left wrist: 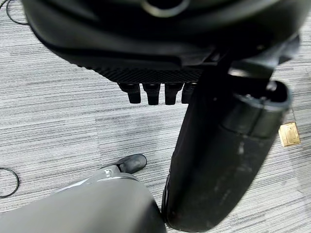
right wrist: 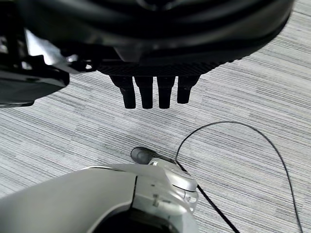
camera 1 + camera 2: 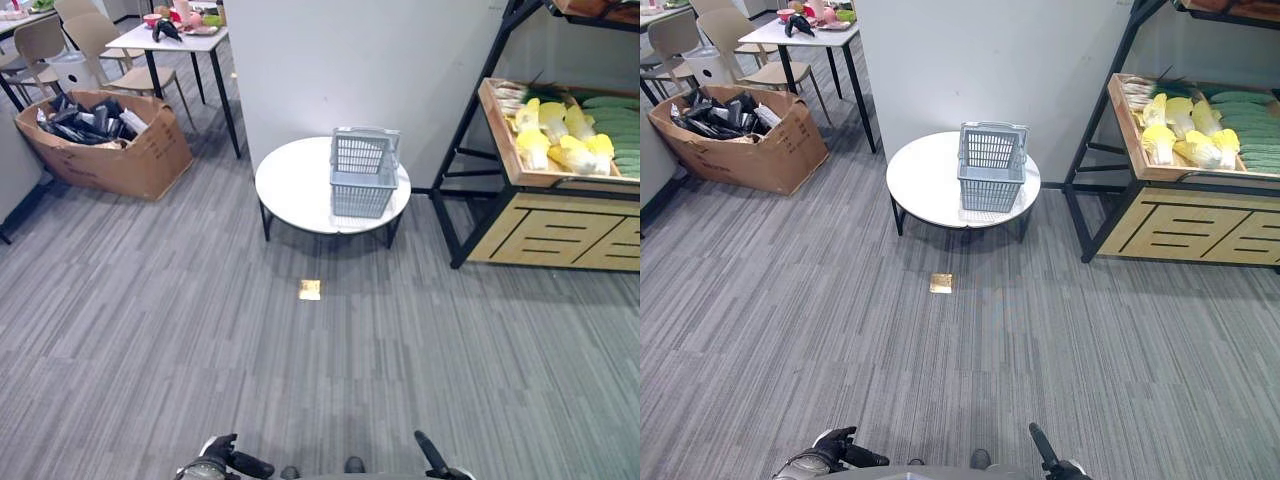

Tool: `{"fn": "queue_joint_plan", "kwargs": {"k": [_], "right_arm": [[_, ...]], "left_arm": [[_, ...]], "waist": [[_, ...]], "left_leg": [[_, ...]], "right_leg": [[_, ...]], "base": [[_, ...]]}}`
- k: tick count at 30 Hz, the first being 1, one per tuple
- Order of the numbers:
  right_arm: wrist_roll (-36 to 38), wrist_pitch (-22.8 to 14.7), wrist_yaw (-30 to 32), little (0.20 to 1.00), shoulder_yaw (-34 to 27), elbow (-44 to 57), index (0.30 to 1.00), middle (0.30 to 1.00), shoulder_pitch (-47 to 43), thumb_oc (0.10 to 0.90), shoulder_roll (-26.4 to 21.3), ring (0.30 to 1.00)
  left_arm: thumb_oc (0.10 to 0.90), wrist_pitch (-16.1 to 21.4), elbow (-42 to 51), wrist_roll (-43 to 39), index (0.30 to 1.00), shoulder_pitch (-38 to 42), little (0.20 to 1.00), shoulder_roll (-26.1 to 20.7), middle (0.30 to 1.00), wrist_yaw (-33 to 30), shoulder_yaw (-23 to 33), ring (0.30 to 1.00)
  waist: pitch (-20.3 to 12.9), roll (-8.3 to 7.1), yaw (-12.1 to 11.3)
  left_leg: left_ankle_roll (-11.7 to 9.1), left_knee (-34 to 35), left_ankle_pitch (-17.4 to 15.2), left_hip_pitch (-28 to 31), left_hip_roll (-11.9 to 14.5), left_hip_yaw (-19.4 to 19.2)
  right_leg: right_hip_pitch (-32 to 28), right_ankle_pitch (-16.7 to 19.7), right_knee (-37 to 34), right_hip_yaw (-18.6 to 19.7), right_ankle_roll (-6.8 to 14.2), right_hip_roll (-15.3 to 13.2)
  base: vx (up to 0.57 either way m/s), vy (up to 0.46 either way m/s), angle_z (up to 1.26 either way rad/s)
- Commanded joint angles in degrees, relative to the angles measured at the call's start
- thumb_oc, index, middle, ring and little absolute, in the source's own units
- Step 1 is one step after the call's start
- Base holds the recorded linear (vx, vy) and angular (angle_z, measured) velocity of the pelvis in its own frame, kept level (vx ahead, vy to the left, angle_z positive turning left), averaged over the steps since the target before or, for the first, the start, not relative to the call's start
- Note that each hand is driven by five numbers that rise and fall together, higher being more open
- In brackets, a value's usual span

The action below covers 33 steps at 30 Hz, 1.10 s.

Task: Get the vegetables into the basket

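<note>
A grey plastic basket (image 3: pixel 364 172) stands upright on a low round white table (image 3: pixel 295 185) ahead of me, with nothing visible inside it. To the right, a wooden shelf tray (image 3: pixel 505 150) holds yellow-white cabbages (image 3: pixel 560 135) and green cucumbers (image 3: pixel 615 125). My left hand (image 3: pixel 225 460) and right hand (image 3: pixel 435 458) hang low, far from the table and the shelf. Both are empty: the left hand's fingers (image 1: pixel 153 92) and the right hand's fingers (image 2: pixel 146 94) are straight above the carpet.
A black-framed rack (image 3: pixel 470 160) with a wooden base carries the vegetable tray. A white pillar (image 3: pixel 350 60) rises behind the round table. A cardboard box (image 3: pixel 105 140), a white table (image 3: pixel 170 42) and chairs stand at the back left. A small tan plate (image 3: pixel 310 290) lies in the carpet.
</note>
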<state>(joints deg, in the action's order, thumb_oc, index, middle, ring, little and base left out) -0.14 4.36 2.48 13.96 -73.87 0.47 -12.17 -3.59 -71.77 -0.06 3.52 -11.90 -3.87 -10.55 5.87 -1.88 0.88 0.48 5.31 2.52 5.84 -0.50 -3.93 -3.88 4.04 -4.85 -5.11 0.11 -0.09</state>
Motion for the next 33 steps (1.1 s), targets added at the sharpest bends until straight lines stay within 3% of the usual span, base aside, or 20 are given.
{"fn": "queue_joint_plan", "kwargs": {"k": [1,11,18,21,24,25,26,31,33], "right_arm": [[0.35,-0.09,0.84,1.000,0.39,-0.77,1.000,1.000,-4.24,0.900,-1.57,1.000],[3.43,-0.40,1.41,1.000,-2.08,0.11,1.000,1.000,-4.61,0.900,-1.89,1.000],[4.58,-0.69,1.75,1.000,-3.08,1.30,1.000,1.000,-3.94,0.900,-1.83,1.000],[5.62,-1.05,1.81,1.000,-3.34,1.54,1.000,1.000,-3.77,0.900,-1.61,1.000],[5.94,-1.24,1.94,1.000,-3.25,1.50,1.000,1.000,-3.84,0.900,-1.74,1.000],[6.32,-1.42,2.23,1.000,-3.22,1.37,1.000,1.000,-3.92,0.900,-1.85,1.000],[6.40,-1.43,2.25,1.000,-3.22,1.50,1.000,1.000,-3.83,0.900,-1.83,1.000],[5.29,-1.55,2.28,1.000,-2.79,1.65,1.000,1.000,-3.68,0.900,-1.89,1.000],[4.63,-1.55,2.06,1.000,-2.33,1.32,1.000,1.000,-3.48,0.900,-2.32,1.000]], "left_arm": [[0.900,-1.15,-2.89,-0.09,1.000,1.87,1.000,-0.14,1.000,-0.96,-0.81,1.000],[0.900,-1.02,-2.18,-1.09,1.000,2.40,1.000,-0.58,1.000,-1.23,-0.12,1.000],[0.900,-1.11,-1.47,-0.50,1.000,2.55,1.000,-0.70,1.000,-1.48,-0.47,1.000],[0.900,-0.74,-1.39,-0.28,1.000,2.79,1.000,-0.96,1.000,-1.61,-0.64,1.000],[0.900,-0.64,-1.29,0.58,1.000,3.06,1.000,-1.15,1.000,-1.76,-1.17,1.000],[0.900,-0.42,-0.81,1.68,1.000,3.35,1.000,-1.45,1.000,-1.97,-1.94,1.000],[0.900,-0.37,-0.67,2.09,1.000,3.45,1.000,-1.57,1.000,-1.95,-2.18,1.000],[0.900,-0.06,-0.41,3.64,1.000,4.10,1.000,-1.71,1.000,-2.33,-2.76,1.000],[0.900,0.02,-0.30,3.64,1.000,4.19,1.000,-1.60,1.000,-2.32,-3.14,1.000]], "waist": [[2.09,-0.57,-0.83],[3.71,-0.13,-0.89],[5.63,0.38,-0.47],[5.98,0.18,0.13],[6.39,-0.23,0.96],[6.98,-0.53,2.22],[7.23,-0.50,2.83],[7.90,-0.91,5.08],[7.85,-0.83,6.25]], "left_leg": [[-2.24,-0.31,-2.64,-0.02,0.34,-1.93],[-0.60,-0.31,-3.12,-0.16,-0.92,-2.97],[0.44,-0.31,-3.95,0.93,-1.51,-3.24],[0.02,-0.31,-4.93,1.78,-1.83,-2.55],[-0.20,-0.31,-5.70,2.60,-2.32,-1.25],[-0.25,-0.31,-6.53,3.76,-2.58,0.26],[-0.29,-0.31,-7.04,4.51,-2.53,1.07],[-0.35,-0.31,-9.06,7.77,-3.10,4.31],[-0.24,-0.31,-9.79,8.91,-3.21,5.97]], "right_leg": [[0.45,-1.74,5.37,0.86,8.38,-6.11],[5.52,-1.25,14.11,1.46,9.88,-7.35],[10.40,3.29,24.36,0.29,10.19,-9.29],[12.88,2.86,19.20,0.57,9.62,-8.26],[14.67,4.61,12.21,2.13,9.83,-6.95],[17.46,7.73,7.79,5.00,10.33,-5.25],[19.27,9.37,5.60,5.35,10.79,-4.70],[23.45,12.66,1.32,0.66,11.73,-3.00],[23.99,13.51,2.26,2.41,11.46,-2.40]], "base": [[-0.01,0.058,-0.04],[0.03,0.085,-0.09],[0.05,0.069,-0.03],[0.13,-0.012,-0.04],[0.17,-0.055,-0.03],[0.23,-0.044,0.18],[0.22,-0.046,0.23],[0.20,-0.027,0.53],[0.18,-0.046,0.26]]}}
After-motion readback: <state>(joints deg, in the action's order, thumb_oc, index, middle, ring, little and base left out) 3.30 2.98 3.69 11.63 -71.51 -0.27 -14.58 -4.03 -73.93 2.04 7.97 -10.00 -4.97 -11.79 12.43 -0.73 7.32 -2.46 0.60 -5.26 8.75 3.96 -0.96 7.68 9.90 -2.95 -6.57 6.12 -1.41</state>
